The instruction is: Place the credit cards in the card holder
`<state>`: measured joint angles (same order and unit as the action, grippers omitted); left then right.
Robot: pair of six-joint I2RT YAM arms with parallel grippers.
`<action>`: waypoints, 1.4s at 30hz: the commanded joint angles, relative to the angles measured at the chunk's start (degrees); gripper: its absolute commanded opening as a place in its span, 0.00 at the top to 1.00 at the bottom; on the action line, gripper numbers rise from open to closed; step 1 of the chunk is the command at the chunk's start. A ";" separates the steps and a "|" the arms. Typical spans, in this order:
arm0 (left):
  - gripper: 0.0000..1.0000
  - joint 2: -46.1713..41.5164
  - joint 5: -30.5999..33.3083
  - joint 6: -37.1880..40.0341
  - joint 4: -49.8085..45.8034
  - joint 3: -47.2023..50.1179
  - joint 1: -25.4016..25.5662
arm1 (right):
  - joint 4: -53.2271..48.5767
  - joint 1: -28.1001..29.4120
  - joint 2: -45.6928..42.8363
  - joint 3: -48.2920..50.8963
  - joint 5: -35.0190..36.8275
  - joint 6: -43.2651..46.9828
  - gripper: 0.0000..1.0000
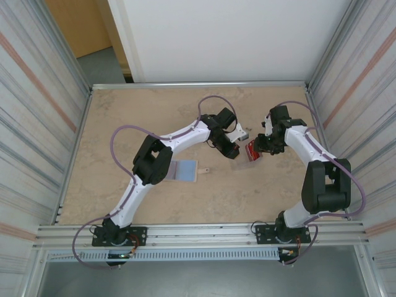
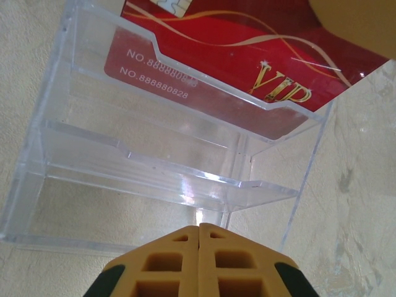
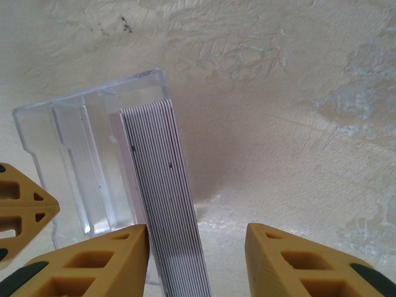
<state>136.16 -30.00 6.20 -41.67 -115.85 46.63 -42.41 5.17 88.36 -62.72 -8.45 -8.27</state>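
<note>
A beige marbled table (image 1: 154,204) sits between ribbed metal side walls (image 1: 37,124) and a white back panel (image 1: 223,37).

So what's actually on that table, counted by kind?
Robot arms: 2
Clear plastic case: 1
Stack of red cards: 1 (single cards too many to count)
Flat blue item: 1
Total: 5

One clear plastic case (image 2: 74,185) sits just ahead of the left fingers (image 2: 167,266). It holds one stack of red credit cards (image 3: 164,204), which stands between the two right fingers (image 3: 297,260). The card edges are too many and too fine to count. One flat blue item lies apart from both pairs of fingers.
</note>
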 commanded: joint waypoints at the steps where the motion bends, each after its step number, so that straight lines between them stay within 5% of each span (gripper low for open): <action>1: 1.00 2.12 3.89 1.54 -3.33 2.13 0.48 | -1.49 -0.10 -1.56 0.09 1.96 1.09 0.60; 22: 1.00 3.06 3.90 1.88 -3.62 1.90 0.79 | -2.70 1.84 -1.71 -0.82 2.30 2.02 0.90; 42: 1.00 2.75 3.90 2.10 -3.85 2.21 0.74 | -3.32 2.48 -3.75 -2.12 -2.13 1.11 0.99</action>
<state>136.16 -29.98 7.09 -41.47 -115.85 46.74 -43.07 7.53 86.37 -62.89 -9.72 -6.98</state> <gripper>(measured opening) 0.052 0.046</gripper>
